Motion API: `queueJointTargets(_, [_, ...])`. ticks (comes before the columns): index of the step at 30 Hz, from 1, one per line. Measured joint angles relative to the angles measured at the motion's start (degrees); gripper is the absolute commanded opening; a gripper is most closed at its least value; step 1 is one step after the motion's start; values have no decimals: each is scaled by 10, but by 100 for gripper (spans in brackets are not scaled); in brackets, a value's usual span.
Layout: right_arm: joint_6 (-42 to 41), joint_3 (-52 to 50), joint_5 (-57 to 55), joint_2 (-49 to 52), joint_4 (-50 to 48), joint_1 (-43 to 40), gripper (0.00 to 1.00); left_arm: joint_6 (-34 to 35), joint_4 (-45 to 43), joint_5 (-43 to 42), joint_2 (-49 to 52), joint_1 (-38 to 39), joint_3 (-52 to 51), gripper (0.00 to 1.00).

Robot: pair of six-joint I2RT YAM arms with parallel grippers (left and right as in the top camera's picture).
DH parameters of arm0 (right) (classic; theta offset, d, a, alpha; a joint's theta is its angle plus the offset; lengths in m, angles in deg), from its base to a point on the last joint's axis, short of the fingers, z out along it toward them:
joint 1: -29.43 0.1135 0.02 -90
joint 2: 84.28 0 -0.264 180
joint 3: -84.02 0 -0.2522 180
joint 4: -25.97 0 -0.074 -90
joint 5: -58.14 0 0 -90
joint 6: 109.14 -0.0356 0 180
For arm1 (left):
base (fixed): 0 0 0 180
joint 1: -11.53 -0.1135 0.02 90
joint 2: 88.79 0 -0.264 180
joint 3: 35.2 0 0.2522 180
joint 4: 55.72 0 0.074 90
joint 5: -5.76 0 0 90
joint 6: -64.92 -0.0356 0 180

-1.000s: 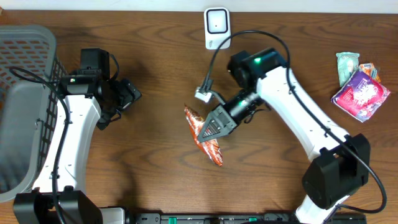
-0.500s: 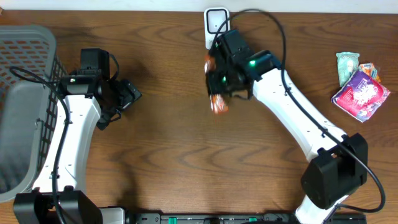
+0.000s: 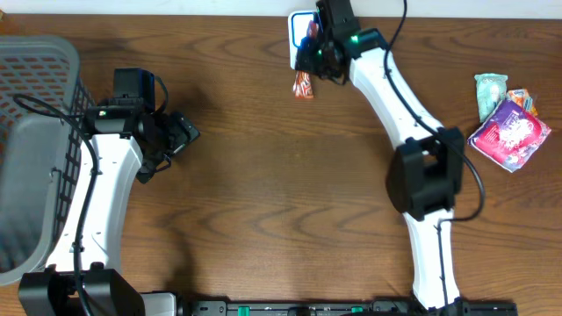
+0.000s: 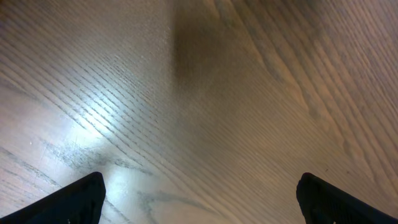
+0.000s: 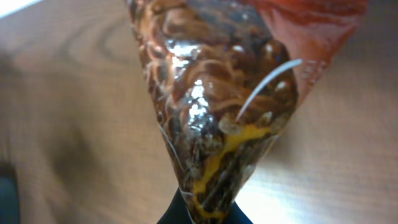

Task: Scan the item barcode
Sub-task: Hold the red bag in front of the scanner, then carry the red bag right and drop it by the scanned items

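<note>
The item is a shiny snack packet (image 3: 303, 85), orange and brown, hanging in the air just in front of the white scanner (image 3: 299, 21) at the table's far edge. My right gripper (image 3: 313, 67) is shut on one end of it. In the right wrist view the packet (image 5: 217, 106) fills the frame, pinched at its narrow end by my right gripper (image 5: 202, 215). The arm hides part of the scanner, and no barcode shows. My left gripper (image 3: 182, 132) hovers over bare wood at the left, open and holding nothing; only its two dark fingertips (image 4: 84, 198) show in the left wrist view.
A grey mesh basket (image 3: 39, 61) stands at the left edge. At the far right lie a purple packet (image 3: 511, 132), a green packet (image 3: 490, 90) and a small orange one (image 3: 522, 98). The tabletop (image 3: 263, 202) is dark wood.
My right gripper lifted the packet off the middle of the table and carried it away to the scanner at the far edge. The left arm has stayed still.
</note>
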Motion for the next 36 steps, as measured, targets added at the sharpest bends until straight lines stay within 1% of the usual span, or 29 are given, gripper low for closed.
queueJointTargets(3, [-8,79,-14,42,13,-1,1,0,0,0,0,0,0,98])
queueJointTargets(5, [-19,100,-17,49,10,-3,1,0,0,0,0,0,0,98])
queueJointTargets(11, [-73,121,-26,53,-9,-18,1,0,0,0,0,0,0,98])
queueJointTargets(15, [-78,121,-29,58,-3,-27,1,0,0,0,0,0,0,98])
queueJointTargets(18, [-69,123,-49,58,28,-32,1,0,0,0,0,0,0,98])
queueJointTargets(22, [-44,146,-91,57,99,-49,1,0,0,0,0,0,0,98])
queueJointTargets(26, [-14,165,-145,39,181,-107,1,0,0,0,0,0,0,98])
queueJointTargets(31, [30,174,-216,0,300,-222,1,0,0,0,0,0,0,98])
queueJointTargets(34, [48,173,-237,-7,329,-279,1,0,0,0,0,0,0,98])
queueJointTargets(36, [56,163,-243,-8,332,-308,1,0,0,0,0,0,0,98])
